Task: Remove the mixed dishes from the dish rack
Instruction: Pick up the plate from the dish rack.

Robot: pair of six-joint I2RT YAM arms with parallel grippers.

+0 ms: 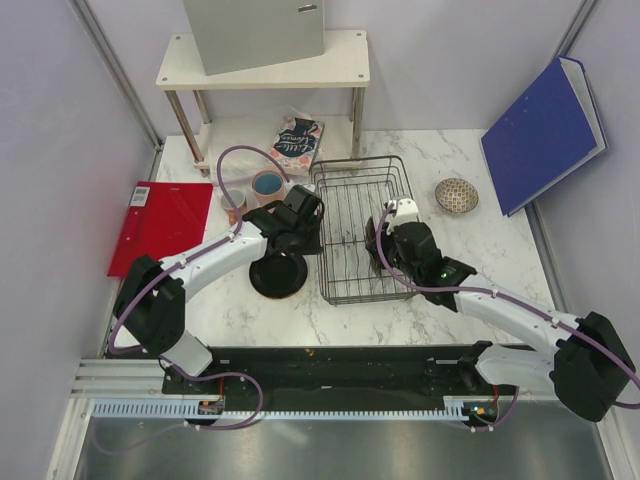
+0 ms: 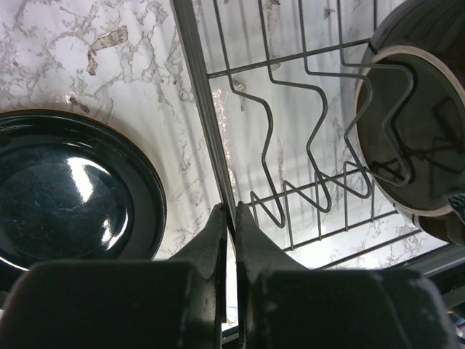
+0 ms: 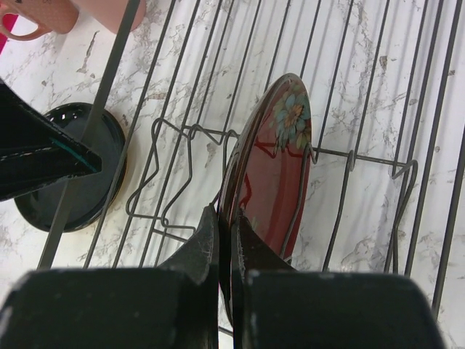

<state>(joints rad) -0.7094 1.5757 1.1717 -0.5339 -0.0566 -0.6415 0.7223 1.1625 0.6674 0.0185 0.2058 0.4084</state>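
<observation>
The dish rack [image 1: 360,180] stands mid-table. A red floral plate [image 3: 280,167] stands upright in its wires, and my right gripper [image 3: 224,212] is shut on the plate's rim. My left gripper [image 2: 229,211] is shut on the rack's left rim bar [image 2: 197,73], just right of a black plate [image 1: 278,273] lying flat on the marble. From the left wrist the upright plate's underside [image 2: 421,138] shows at the right. A tall pink cup with blue inside [image 1: 267,186] and a small pink mug [image 1: 233,205] stand left of the rack. A speckled bowl [image 1: 456,195] sits to its right.
A white two-tier shelf [image 1: 262,60] with a grey box [image 1: 255,30] on top stands at the back, a patterned book [image 1: 297,140] under it. A red folder [image 1: 160,225] lies at the left. A blue binder [image 1: 545,135] leans on the right wall.
</observation>
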